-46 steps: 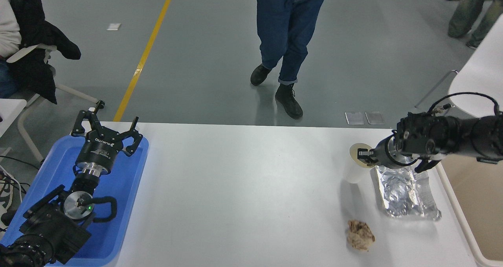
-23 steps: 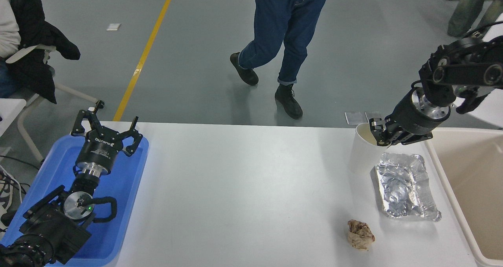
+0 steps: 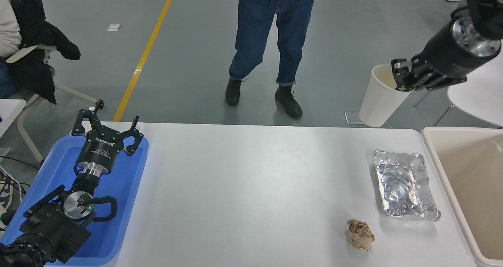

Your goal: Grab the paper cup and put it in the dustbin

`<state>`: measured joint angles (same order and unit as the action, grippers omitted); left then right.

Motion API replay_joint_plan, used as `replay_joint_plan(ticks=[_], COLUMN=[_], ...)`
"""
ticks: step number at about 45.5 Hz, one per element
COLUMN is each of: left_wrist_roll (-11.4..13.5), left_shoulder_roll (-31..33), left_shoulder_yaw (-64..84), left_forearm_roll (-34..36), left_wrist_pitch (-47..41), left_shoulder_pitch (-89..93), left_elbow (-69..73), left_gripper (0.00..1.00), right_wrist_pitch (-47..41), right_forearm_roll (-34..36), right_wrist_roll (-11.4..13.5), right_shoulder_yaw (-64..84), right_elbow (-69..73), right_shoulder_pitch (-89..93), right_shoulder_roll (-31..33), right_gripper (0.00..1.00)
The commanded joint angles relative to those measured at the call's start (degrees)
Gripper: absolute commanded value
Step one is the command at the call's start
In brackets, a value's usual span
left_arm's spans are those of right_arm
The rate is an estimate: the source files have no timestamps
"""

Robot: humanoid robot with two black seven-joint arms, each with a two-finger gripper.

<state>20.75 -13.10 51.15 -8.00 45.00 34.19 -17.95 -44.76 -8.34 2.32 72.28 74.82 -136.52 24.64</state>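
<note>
A crinkled silver foil tray lies on the white surface near its right end. A crumpled brown paper ball sits just left of and nearer than it, apart. A blue tray rests at the left edge. Beyond the far edge stands a person in jeans; a yellow floor line runs diagonally.
</note>
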Motion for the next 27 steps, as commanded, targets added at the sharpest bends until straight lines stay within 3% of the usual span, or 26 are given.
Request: replay_joint_plan(ticks=[1,10,17,27], left_wrist_roll=[0.0,0.0,0.1,0.2], left_shoulder_roll=[0.0,0.0,0.0,-0.1], left_shoulder_yaw=[0.0,0.0,0.0,0.0], left_forearm_roll=[0.0,0.0,0.0,-0.1], left_wrist_pitch=[0.0,0.0,0.0,0.0], left_shoulder_pitch=[0.0,0.0,0.0,-0.2], left_elbow=[0.0,0.0,0.0,0.0], left_gripper=[1.00,1.00,1.00,1.00], right_wrist_pitch=[-0.2,-0.2,-0.2,-0.2], right_forearm_roll=[0.6,0.6,0.0,-0.5], right_wrist_roll=[0.0,0.0,0.1,0.1], right_shoulder_yaw=[3.6,12.3,15.0,11.4], right_elbow=[0.4,-3.1,-7.7,-25.8], right_shoulder_pitch=[-0.1,5.7,11.8,28.6], right_shoulder_roll=[0.5,5.1,13.1,22.7], right_gripper=[0.00,0.00,0.00,0.00])
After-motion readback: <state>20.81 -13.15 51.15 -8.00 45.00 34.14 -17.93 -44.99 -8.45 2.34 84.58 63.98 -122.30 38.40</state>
